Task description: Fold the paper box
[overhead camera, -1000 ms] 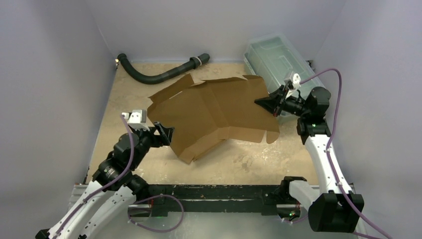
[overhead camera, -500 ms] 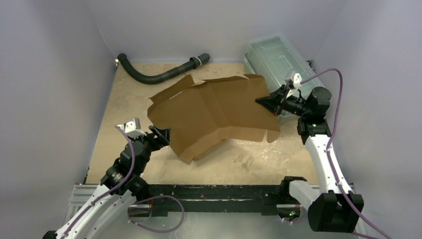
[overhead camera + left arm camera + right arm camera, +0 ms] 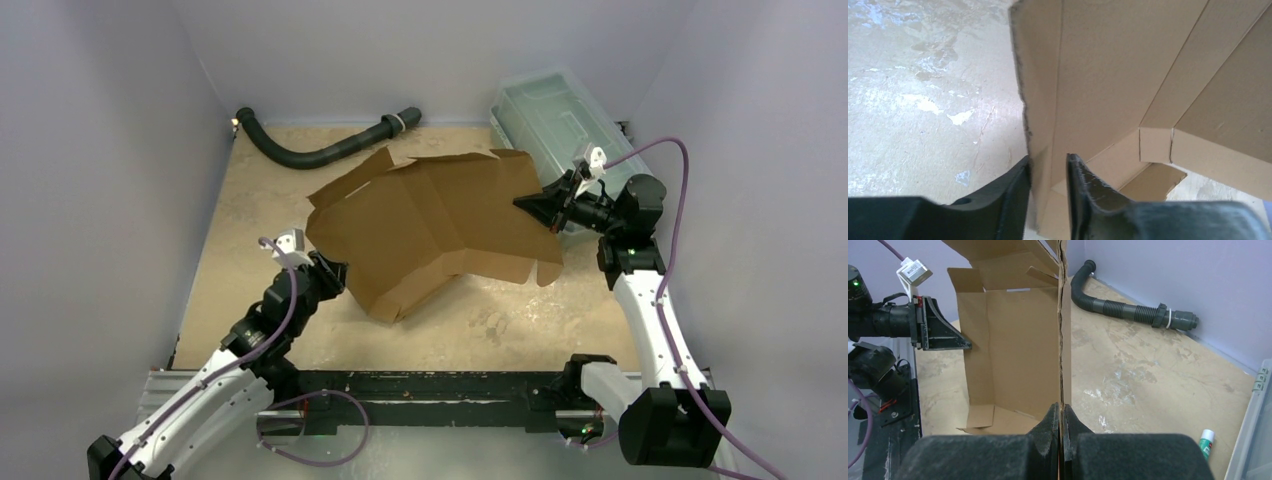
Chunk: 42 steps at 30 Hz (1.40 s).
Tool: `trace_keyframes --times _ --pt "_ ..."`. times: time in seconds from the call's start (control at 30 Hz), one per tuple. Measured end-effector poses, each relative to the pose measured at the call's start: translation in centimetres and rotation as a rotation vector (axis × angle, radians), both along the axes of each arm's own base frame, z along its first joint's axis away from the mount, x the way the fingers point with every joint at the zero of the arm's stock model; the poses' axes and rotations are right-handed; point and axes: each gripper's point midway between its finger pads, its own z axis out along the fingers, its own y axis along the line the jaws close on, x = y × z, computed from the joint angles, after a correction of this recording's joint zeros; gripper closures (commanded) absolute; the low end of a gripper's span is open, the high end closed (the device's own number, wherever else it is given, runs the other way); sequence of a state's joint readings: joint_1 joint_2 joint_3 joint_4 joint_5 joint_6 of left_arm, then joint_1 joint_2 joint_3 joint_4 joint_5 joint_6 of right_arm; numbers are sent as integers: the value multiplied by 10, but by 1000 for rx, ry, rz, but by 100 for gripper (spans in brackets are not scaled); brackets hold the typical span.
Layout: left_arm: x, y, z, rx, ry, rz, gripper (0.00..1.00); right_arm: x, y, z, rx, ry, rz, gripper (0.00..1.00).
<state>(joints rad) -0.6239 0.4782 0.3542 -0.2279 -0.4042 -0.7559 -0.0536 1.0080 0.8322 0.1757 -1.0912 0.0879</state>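
Two grippers are shown at opposite ends of one sheet. The paper box (image 3: 440, 225), not yet folded into shape, is held up above the table (image 3: 250, 220) by the right gripper, just beside the clear bin (image 3: 550, 115). A crease forms a low ridge across it. Its long axis runs away from the bin, from the edge next to the bin down to the corner farthest from it.

The right gripper (image 3: 530, 205) is placed at the edge nearest the bin. In the right wrist view its fingers are pressed together on that edge (image 3: 1061, 412), so this end is judged to be anchored and held up.

The left gripper (image 3: 335, 272) is placed at the end farthest from the bin and is the nearer arm to the free corner there. In the left wrist view its jaws are set partway apart (image 3: 1048, 165) and straddle the raw cut edge of a side panel. One finger (image 3: 1018, 180) is seen against the cardboard, while a strip of cardboard fills the gap to the other. No firm pinch is shown.

The coming move is judged to depend on this straddle. The panel edge stands almost in line with the jaw gap, so it need only be closed upon before the panel can be turned about its crease.
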Motion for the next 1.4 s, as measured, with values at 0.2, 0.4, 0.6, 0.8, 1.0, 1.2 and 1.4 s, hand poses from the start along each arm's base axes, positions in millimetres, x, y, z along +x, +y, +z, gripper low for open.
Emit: trace_keyframes --times 0.2,0.4,0.6,0.8,1.0,1.2,1.4 --pt "1 -3 -10 44 31 -20 97 0 0 0 0 -1 0 100" --pt "9 -9 0 116 36 -57 100 -4 2 0 -1 -4 29 100" --pt "36 -21 25 244 56 -82 100 -27 13 14 26 -37 157 100" --pt "56 -25 45 341 25 -92 100 -41 17 25 39 -72 217 100" --pt "70 -30 38 424 28 -118 100 -42 18 22 66 -42 220 100" --pt "86 -41 46 459 0 -141 100 -41 24 18 89 -28 217 100" --pt "102 -53 63 475 -62 -163 100 -31 22 6 115 -34 147 100"
